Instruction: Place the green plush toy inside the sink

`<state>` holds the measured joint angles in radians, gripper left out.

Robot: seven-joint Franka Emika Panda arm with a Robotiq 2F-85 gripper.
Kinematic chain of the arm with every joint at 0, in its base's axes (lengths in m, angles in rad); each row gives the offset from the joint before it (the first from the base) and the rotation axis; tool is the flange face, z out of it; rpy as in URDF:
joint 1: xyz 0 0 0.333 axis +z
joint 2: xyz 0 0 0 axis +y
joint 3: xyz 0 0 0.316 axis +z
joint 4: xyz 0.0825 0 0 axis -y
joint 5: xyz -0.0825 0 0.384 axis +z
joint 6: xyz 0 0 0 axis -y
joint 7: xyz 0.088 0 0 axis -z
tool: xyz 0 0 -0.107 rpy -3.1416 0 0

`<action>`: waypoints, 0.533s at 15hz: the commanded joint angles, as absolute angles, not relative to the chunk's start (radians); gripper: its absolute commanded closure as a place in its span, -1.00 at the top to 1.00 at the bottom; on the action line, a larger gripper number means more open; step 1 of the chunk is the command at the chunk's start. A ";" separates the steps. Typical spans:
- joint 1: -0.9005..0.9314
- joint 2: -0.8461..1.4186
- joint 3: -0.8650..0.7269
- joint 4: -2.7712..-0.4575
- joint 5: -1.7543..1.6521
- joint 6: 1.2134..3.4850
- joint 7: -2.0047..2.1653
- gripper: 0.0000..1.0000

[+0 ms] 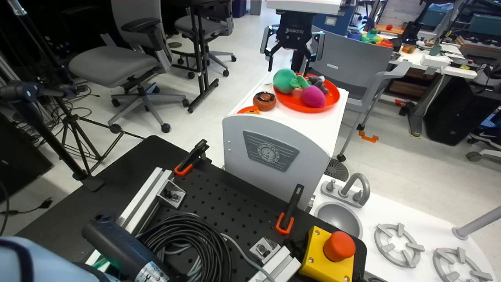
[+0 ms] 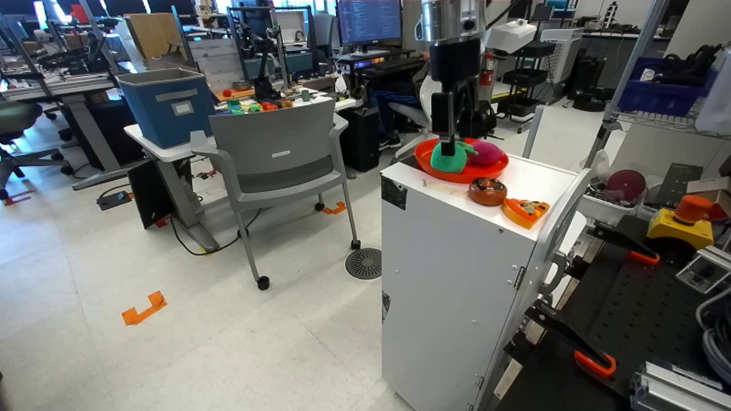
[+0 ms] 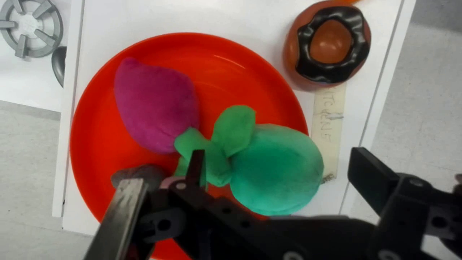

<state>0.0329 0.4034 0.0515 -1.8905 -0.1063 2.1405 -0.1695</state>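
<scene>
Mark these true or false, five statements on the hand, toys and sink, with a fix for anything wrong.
1. The hand is open at the green plush toy. True.
2. A grey faucet stands beside the sink. True.
3. The green plush toy is inside the sink. False: it lies on the red plate.
4. The magenta plush toy shares the plate with the green one. True.
5. The brown round toy is on the plate. False: the brown round toy sits beside the plate.
</scene>
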 commanded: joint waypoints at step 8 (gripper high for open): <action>0.038 0.437 0.051 -1.821 -0.103 2.072 -0.164 1.00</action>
<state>0.0342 0.4062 0.0516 -1.8776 -0.1064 2.1287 -0.1684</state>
